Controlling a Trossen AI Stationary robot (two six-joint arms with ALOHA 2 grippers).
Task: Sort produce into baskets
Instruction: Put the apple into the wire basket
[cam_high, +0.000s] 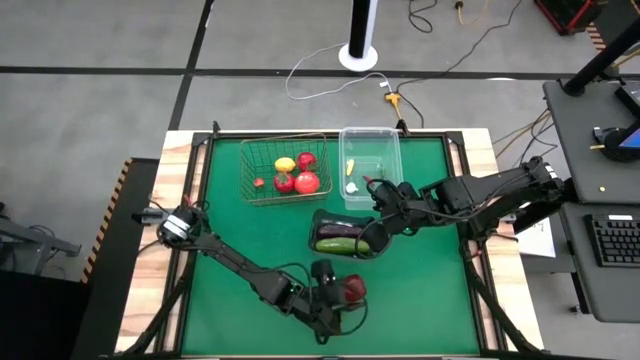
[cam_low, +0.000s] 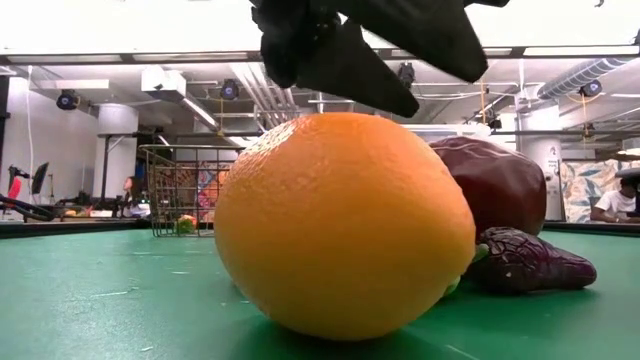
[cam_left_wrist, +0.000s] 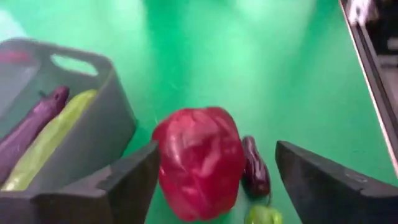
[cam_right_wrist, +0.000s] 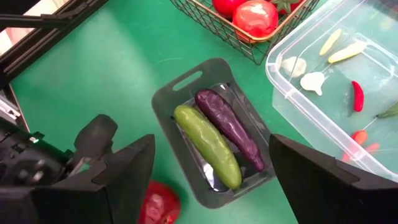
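A red round toy lies on the green mat near the front edge, with a small dark-red piece and a green bit beside it. My left gripper is open above it, a finger on either side and clear of it. An orange rests on the mat under that gripper, next to a purple eggplant. My right gripper hovers open over the dark tray, where a cucumber and an eggplant lie side by side.
The wire basket at the back holds a lemon and red round ones. The clear tub to its right holds garlic and small chilies. Open green mat lies left of the tray.
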